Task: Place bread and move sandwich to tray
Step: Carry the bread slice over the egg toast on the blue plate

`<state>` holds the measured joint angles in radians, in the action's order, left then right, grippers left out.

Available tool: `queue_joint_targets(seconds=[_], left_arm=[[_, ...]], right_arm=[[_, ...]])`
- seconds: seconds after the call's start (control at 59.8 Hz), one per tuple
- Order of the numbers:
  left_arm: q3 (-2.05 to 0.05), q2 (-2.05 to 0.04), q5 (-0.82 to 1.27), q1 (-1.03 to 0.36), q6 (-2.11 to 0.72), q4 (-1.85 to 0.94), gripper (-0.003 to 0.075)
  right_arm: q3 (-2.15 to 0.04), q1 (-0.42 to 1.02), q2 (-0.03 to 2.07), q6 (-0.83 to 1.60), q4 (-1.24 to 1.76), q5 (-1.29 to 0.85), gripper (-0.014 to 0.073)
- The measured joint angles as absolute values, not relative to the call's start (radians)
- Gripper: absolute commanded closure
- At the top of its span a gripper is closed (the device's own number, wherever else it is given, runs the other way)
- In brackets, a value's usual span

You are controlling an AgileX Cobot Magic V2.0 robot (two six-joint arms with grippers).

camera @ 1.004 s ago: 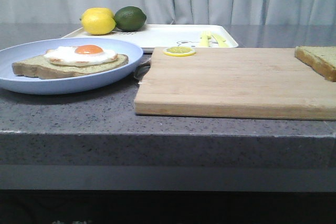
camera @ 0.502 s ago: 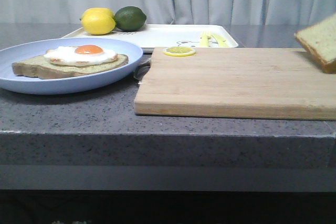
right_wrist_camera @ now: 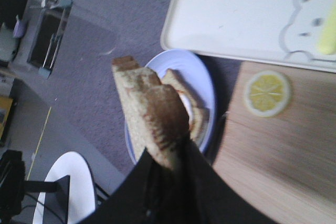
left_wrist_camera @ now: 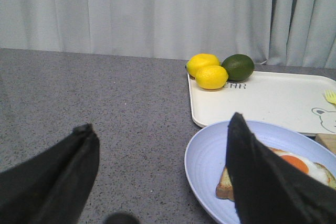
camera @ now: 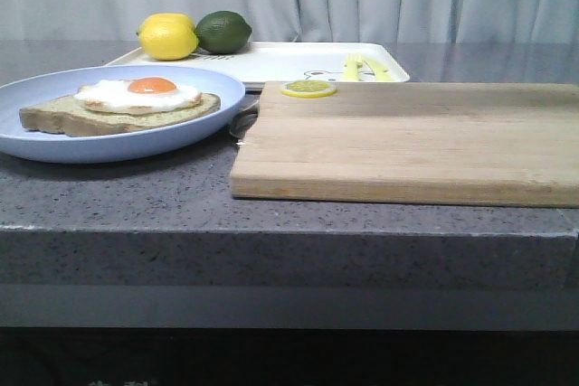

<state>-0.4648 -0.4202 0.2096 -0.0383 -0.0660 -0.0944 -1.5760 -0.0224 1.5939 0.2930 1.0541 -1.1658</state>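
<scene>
Both grippers differed: the right one (right_wrist_camera: 168,163) pinched the bread (right_wrist_camera: 152,119) above the cutting board, the left (left_wrist_camera: 163,174) hung spread.

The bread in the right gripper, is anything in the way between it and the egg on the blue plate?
Nothing visible: the bread hangs above the cutting board, and the egg lies uncovered.

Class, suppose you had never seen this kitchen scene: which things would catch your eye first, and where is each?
First, the fried egg on toast, the sandwich, on the light-blue plate at the front left of the counter. Next, the bread clamped upright in the right gripper, high above the cutting board. Then the lemon and lime on the white tray's far left corner, behind the plate.
</scene>
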Motion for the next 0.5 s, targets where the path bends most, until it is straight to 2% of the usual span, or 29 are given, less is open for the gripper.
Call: queue_joint_targets(seconds=[0.234,0.368,0.502], left_arm=[[-0.465,-0.420,0.210,-0.038,-0.066,-0.094,0.0227],[-0.465,-0.420,0.210,-0.038,-0.066,-0.094,0.0227],[-0.465,-0.420,0.210,-0.038,-0.066,-0.094,0.0227]], right_arm=[[-1.512,0.330,1.647,0.285,1.160,-0.874,0.0654],[-1.503,0.445,1.735,0.281,1.275,-0.756,0.0652],[-1.485,0.494,1.805,0.277,1.349,-0.653,0.0652]])
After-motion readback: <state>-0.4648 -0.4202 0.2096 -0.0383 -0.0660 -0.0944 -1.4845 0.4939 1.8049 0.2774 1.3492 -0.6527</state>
